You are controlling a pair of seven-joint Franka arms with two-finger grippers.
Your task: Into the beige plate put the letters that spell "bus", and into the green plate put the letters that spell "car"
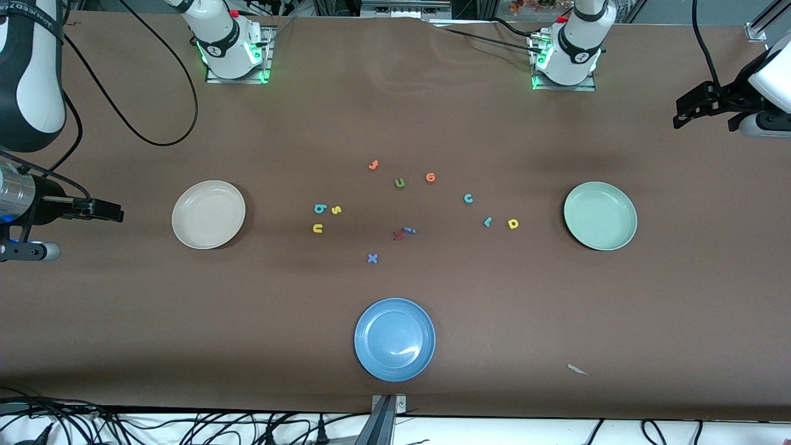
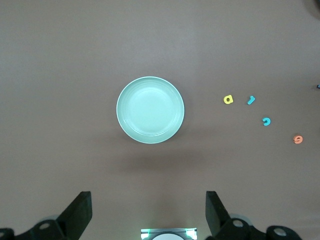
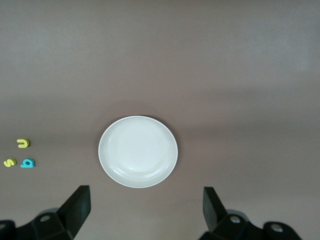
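Note:
The teal b [image 1: 319,209], yellow s [image 1: 336,210] and yellow u [image 1: 317,228] lie on the table beside the beige plate [image 1: 209,214], toward the middle. The teal c [image 1: 468,198], teal r [image 1: 487,222] and yellow a [image 1: 513,224] lie beside the green plate [image 1: 600,216]. Both plates hold nothing. My left gripper [image 2: 148,210] hangs open high over the left arm's end of the table, looking down on the green plate [image 2: 150,110]. My right gripper [image 3: 146,207] hangs open high over the right arm's end, above the beige plate [image 3: 138,151].
A blue plate [image 1: 395,339] sits nearest the front camera. In the middle lie two orange letters [image 1: 373,165] [image 1: 431,178], an olive u [image 1: 400,183], a red and a blue letter [image 1: 403,233] and a blue x [image 1: 372,259]. A white scrap [image 1: 578,369] lies near the front edge.

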